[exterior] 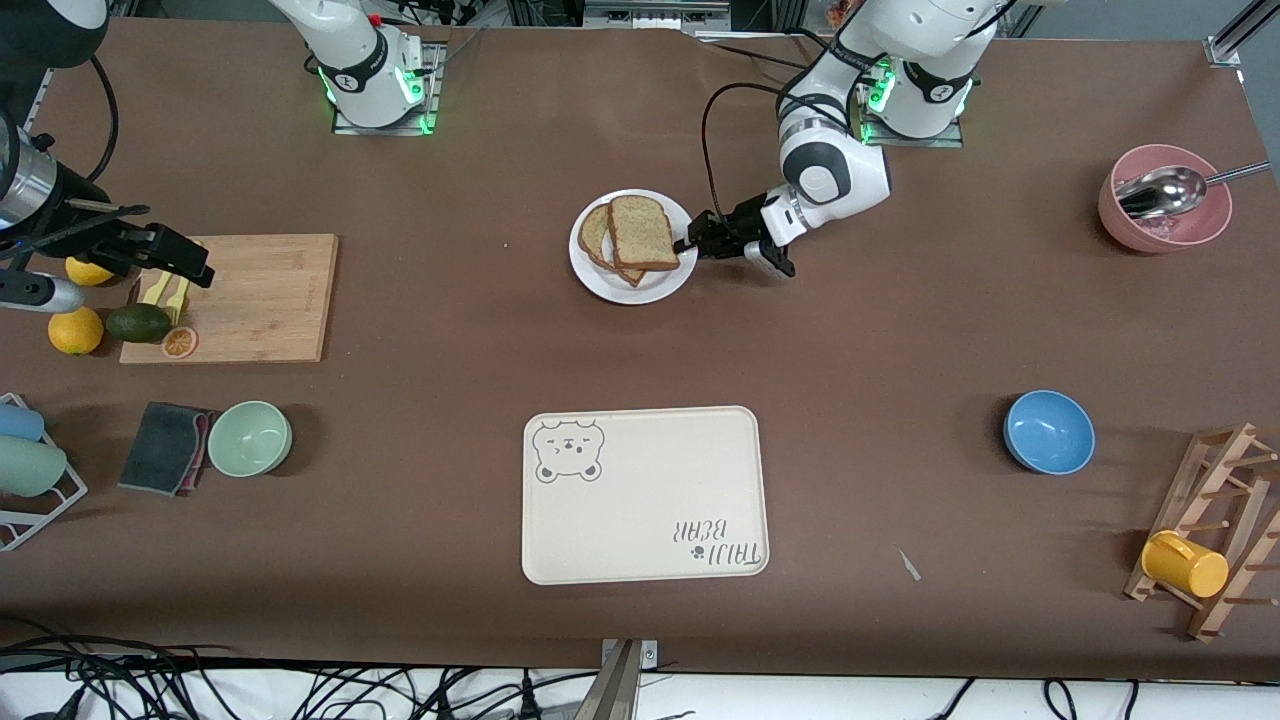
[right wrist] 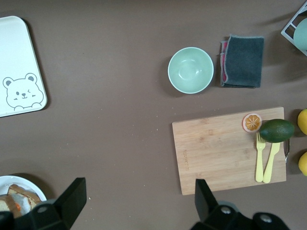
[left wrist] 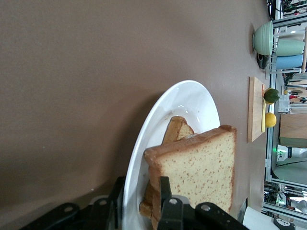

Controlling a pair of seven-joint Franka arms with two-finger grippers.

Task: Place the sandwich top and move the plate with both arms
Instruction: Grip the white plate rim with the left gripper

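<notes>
We see the plate, round, glossy white and raised at the rim, on the brown tabletop between the two arm bases and farther from the front camera than the cream bear-print tray. The sandwich top, a thick speckled tan slice with brown crust, lies on the lower slices in the plate, skewed over them.

The left gripper is at the plate's rim on the side toward the left arm's end; in the left wrist view its jaws straddle the rim, one black finger inside and one outside, still closing on it.

The right gripper hangs over the wooden board toward the right arm's end, well apart from the plate; its jaws stand wide apart and hold nothing.

On the board's end lie a yellow fork and a yellow knife, an avocado and an orange slice, with two lemons just beside it. A pale green bowl sits just beside a folded grey cloth. Toward the left arm's end stand a blue bowl, a pink bowl holding a metal spoon, and a wooden rack carrying a yellow cup.
</notes>
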